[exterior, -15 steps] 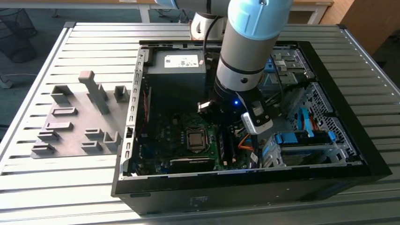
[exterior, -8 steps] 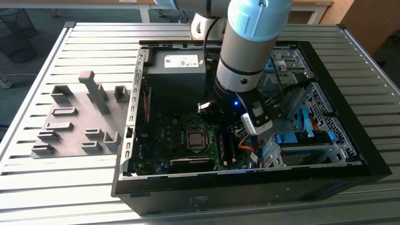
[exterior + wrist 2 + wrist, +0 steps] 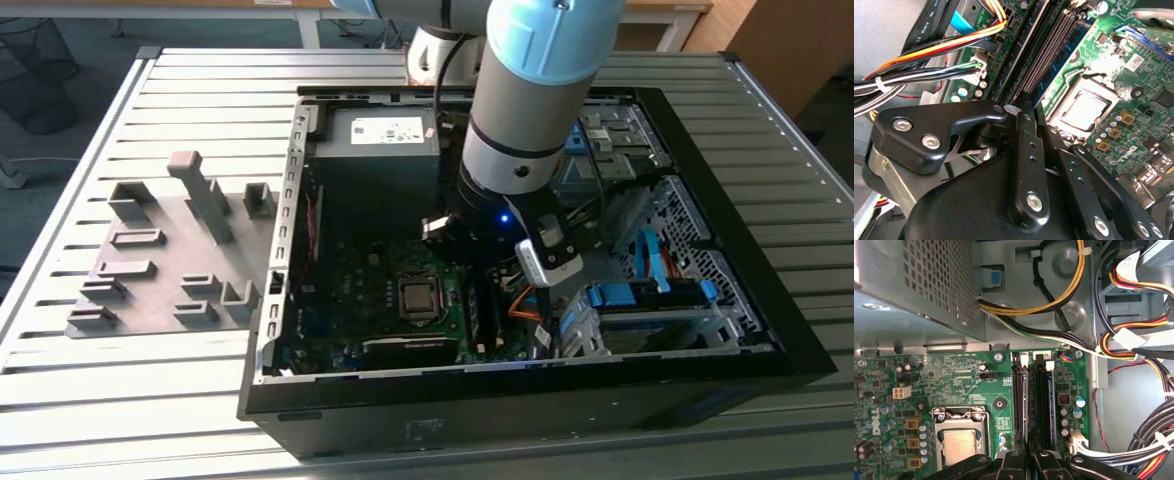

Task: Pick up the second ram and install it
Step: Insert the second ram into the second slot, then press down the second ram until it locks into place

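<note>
Second ram: the second ram (image 3: pixel 1025 405) stands on edge in the slot bank (image 3: pixel 1040 405) of the motherboard (image 3: pixel 944 370), in the slot on the processor side. In the second wrist view its blue-green face (image 3: pixel 1072 52) runs along the dark slots.
End effector: in both wrist views the end effector (image 3: pixel 1029 452) (image 3: pixel 1016 110) sits over one end of the stick, its black fingers (image 3: pixel 1013 460) drawn together on the board's thin edge.
Neighbouring slot: another thin blue edge (image 3: pixel 1052 400) stands on the far side of the bank from the processor.
Processor socket: the socket (image 3: pixel 959 442) with its metal frame lies just beside the slots. In the exterior view it (image 3: pixel 419 296) is at about 7 o'clock from the wrist.
Arm: the arm (image 3: pixel 534 90) reaches down into the open computer case (image 3: pixel 787 340).
Power supply: the grey box (image 3: pixel 374 150) sits at about 10 o'clock from the wrist.
Cables: bundled orange, yellow, black and white wires (image 3: pixel 1134 345) run past the slot bank.
Holder tray: a grey tray of upright blocks (image 3: pixel 160 270) lies at 9 o'clock of the case.
Table: the ribbed metal table (image 3: pixel 200 80) carries both case and tray.
</note>
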Robot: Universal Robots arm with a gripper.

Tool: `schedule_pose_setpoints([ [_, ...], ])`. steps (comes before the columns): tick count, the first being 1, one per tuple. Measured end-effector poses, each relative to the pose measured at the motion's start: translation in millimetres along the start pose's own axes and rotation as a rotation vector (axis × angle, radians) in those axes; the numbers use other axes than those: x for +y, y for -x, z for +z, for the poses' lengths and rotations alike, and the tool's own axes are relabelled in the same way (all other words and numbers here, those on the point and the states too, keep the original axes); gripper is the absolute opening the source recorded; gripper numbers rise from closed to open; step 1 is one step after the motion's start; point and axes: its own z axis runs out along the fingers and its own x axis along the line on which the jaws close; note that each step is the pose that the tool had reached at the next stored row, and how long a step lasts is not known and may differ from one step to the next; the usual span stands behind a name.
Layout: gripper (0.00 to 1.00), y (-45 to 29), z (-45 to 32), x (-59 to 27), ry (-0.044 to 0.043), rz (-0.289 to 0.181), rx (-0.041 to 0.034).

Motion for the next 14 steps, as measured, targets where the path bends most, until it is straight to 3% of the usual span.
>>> schedule_pose_setpoints([
  [14,0.14,1.7,3.3,0.1,-0.0006,-0.039,-0.0001],
])
